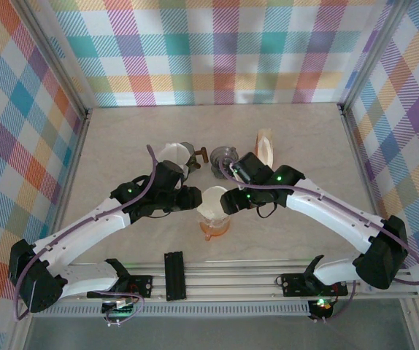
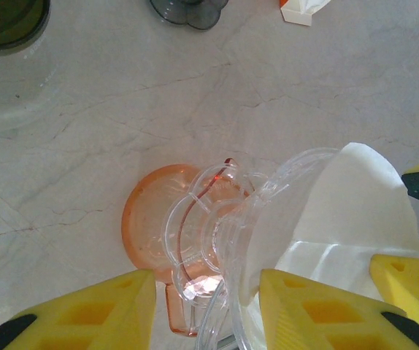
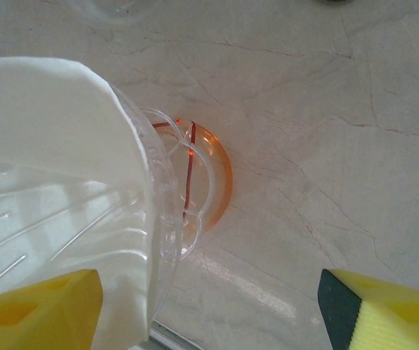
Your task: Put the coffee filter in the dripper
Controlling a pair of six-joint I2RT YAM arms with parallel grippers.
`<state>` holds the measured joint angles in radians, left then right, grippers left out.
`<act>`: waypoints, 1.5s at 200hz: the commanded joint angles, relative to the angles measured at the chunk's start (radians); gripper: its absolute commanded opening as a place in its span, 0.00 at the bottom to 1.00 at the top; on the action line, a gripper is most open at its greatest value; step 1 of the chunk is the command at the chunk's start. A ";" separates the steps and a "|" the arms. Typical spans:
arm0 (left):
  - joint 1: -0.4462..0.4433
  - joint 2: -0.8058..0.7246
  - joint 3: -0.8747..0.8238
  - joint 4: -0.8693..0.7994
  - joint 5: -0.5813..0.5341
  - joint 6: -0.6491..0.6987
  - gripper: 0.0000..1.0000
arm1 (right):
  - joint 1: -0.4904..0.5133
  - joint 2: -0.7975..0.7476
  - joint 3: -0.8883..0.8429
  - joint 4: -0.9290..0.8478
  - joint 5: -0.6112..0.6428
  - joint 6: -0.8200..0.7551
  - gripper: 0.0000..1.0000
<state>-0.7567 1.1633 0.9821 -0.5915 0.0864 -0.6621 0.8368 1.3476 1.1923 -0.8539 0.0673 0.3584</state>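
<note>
- Two arms reach in from the near edge and meet at the dripper [image 1: 214, 219], one on each flank. This is likely so that one can steady it while the other seats the paper.
- The left gripper [image 2: 206, 281] straddles the clear rim and handle on the dripper's left side. Its fingers are part-way closed with the rim between them, but I cannot tell whether they actually pinch it. A hold there would stop the light plastic cone from sliding.
- The right gripper [image 3: 209, 284] is at the dripper's right side, fingers spread wide and holding nothing. One finger lies close to the cone wall, and the other is well clear over bare table [image 1: 304, 131].
- The coffee filter [image 1: 213, 198] sits inside the dripper's cone, with its white upper edge standing above the rim. The placing looks almost or fully done, though how flat the paper lies against the ribs is unclear.
- Beyond the dripper, to its left-rear, stands a glass jug [image 1: 173, 154], and straight behind it is a grey lobed piece [image 1: 225, 155]. To the right-rear is an upright holder [image 1: 266, 146] with pale paper, probably spare filters, out of the working zone.
</note>
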 commanded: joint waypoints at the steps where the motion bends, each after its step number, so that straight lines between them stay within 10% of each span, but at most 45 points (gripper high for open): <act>1: 0.004 -0.001 -0.012 0.004 0.000 -0.001 0.43 | -0.004 0.009 0.054 0.022 -0.019 -0.008 0.83; 300: 0.007 -0.016 -0.023 0.003 -0.008 -0.028 0.54 | 0.039 0.273 -0.014 0.157 0.006 -0.025 0.88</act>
<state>-0.7567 1.1698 0.9771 -0.5919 0.0856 -0.6807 0.8623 1.5917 1.2041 -0.7250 0.0578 0.3355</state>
